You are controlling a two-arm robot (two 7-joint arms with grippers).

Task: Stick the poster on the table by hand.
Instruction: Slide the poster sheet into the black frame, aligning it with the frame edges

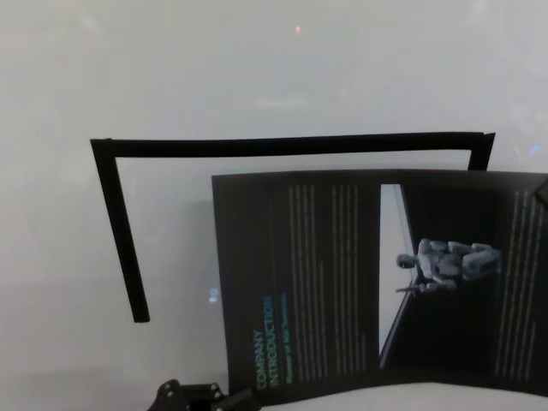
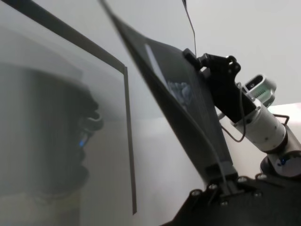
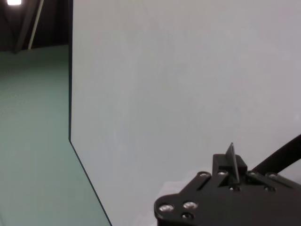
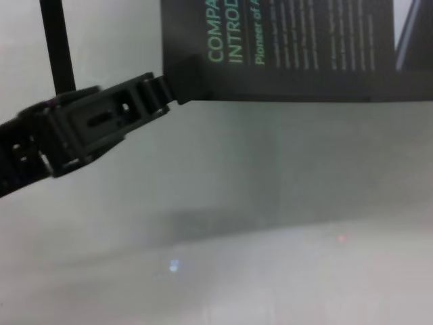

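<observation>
The black poster (image 1: 325,274) with its green "COMPANY INTRODUCTION" heading hangs just over the pale table (image 1: 257,68), held at two corners. My left gripper (image 4: 172,87) is shut on the poster (image 4: 298,40) at its near left corner, by the heading. In the left wrist view that gripper (image 2: 221,184) pinches the sheet's edge, and the poster (image 2: 188,108) slopes away from it. My right gripper (image 2: 194,57) is shut on the far right corner. The right wrist view shows the right gripper (image 3: 233,170) with the thin poster edge (image 3: 232,155) between its fingers.
A thin black tape outline (image 1: 291,145) marks a rectangle on the table, its left side (image 1: 124,240) running toward me. The poster overlaps the outline's right part. The table's edge (image 3: 70,94) shows in the right wrist view, with green floor (image 3: 33,141) beyond.
</observation>
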